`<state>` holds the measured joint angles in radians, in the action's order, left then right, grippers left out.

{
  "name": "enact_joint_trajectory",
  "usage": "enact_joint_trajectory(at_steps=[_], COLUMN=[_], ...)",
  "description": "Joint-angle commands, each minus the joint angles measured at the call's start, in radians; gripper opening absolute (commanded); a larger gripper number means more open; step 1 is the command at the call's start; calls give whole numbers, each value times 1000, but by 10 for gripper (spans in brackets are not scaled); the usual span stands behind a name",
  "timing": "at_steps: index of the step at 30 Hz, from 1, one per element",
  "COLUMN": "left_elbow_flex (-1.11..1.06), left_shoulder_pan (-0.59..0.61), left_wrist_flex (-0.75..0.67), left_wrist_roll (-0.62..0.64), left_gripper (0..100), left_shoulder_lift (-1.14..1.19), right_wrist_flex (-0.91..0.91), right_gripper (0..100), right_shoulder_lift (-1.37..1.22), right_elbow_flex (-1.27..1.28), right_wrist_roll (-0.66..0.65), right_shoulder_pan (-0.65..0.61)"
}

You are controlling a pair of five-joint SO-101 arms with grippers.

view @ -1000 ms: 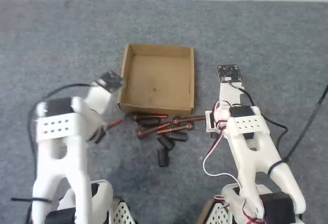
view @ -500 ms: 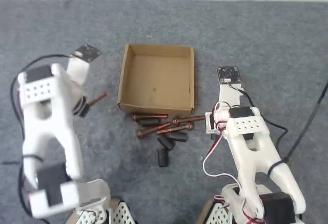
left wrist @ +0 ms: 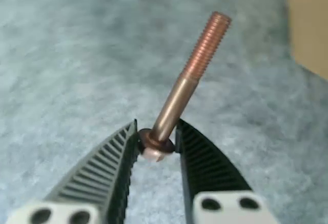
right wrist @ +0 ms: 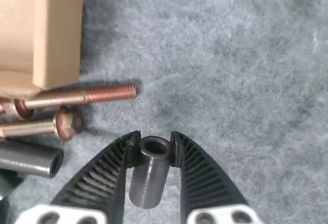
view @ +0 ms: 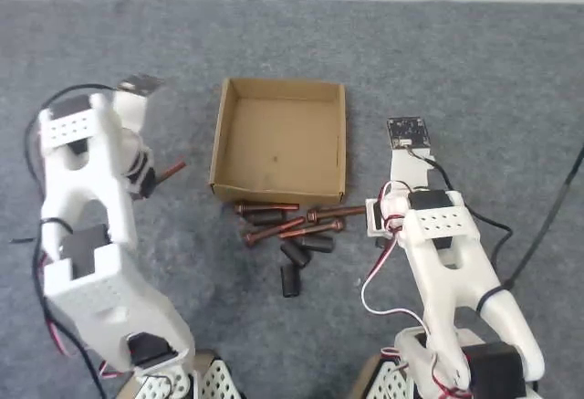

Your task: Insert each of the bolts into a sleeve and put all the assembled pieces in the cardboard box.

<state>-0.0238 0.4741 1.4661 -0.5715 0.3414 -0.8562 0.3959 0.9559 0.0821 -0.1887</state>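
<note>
Bolt (left wrist: pixel 189 75) aloft left of cardboard box (view: pixel 278 189), left gripper (left wrist: pixel 156 142) fingers nipping only its head. Sleeve (right wrist: pixel 150 175) clamped in right gripper (right wrist: pixel 152 144), right of loose bolts (view: pixel 266 207). Risk: bolt pivots in thin grip, misses bore, drops.

You are looking down on a grey carpeted table (view: pixel 474 70). An open cardboard box (view: pixel 219 139) sits at the middle. Just in front of it lies a loose pile of copper bolts (view: pixel 274 220), with several black sleeves (view: pixel 294 255) among them and just beside them on the near side. Your left arm (view: pixel 82 171) stands left of the box. A single bolt (view: pixel 172 171) juts from it toward the box wall, not touching it. Your right arm (view: pixel 438 235) stands at the right, its front end just beside the pile.
</note>
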Motion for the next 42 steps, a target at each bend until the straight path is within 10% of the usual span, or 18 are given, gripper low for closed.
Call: enact_joint_trajectory(at_steps=[1, 14, 26, 42], left_elbow_flex=[71, -91, -957, -509], left_shoulder_pan=[26, 31, -71, 0], left_wrist_flex=[17, 150, -626, -494], left_wrist_roll=[58, 413, 878, 1037], left_gripper=[107, 11, 11, 11], left_shoulder_lift=[-75, -387, -793, -239], right_wrist_flex=[27, 39, 41, 39], right_gripper=[7, 7, 7, 7], right_shoulder_lift=[58, 58, 56, 56], right_elbow_flex=[-2, 2, 2, 2], right_wrist_roll=[-18, -18, -18, -18], right_shoulder_pan=[7, 5, 5, 5])
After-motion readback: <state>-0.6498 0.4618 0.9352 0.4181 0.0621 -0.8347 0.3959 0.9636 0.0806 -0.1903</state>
